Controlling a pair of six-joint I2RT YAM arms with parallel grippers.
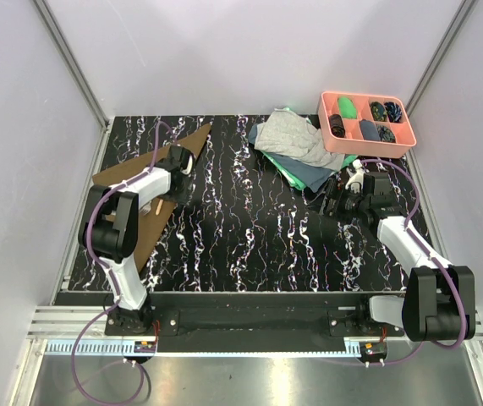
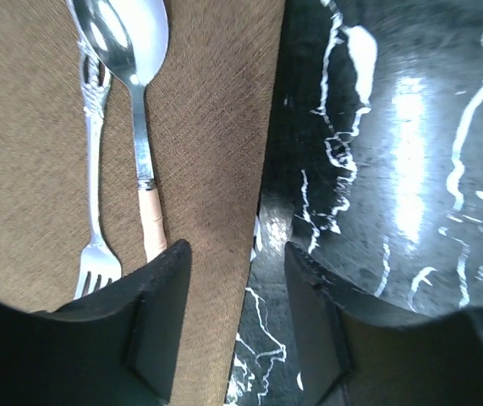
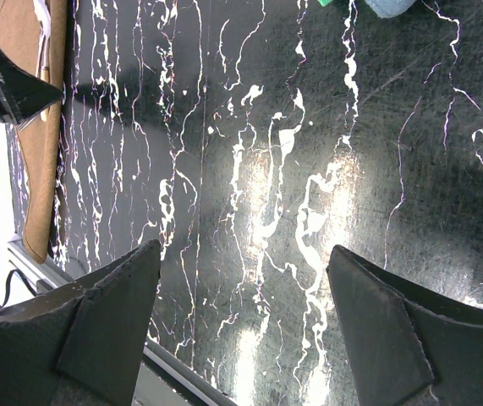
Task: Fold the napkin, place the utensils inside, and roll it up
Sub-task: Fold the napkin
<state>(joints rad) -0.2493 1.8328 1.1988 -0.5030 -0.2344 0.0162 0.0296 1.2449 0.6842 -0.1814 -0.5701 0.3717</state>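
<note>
soft, limp napkin: pinch its right edge, lying between the spread jaws of the left gripper; right gripper also spread, empty.

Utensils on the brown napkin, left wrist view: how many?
3, all on the napkin: fork at left, spoon at top, orange-handled piece right of the fork, its metal part running up to the spoon; those two could be one piece. More may be hidden.

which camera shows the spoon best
The left wrist view: the spoon lies large and sharp on the brown napkin, beside the fork. In the top view the left arm hides most of it; the right wrist view shows only a far strip of napkin with parts of utensils on it.
</note>
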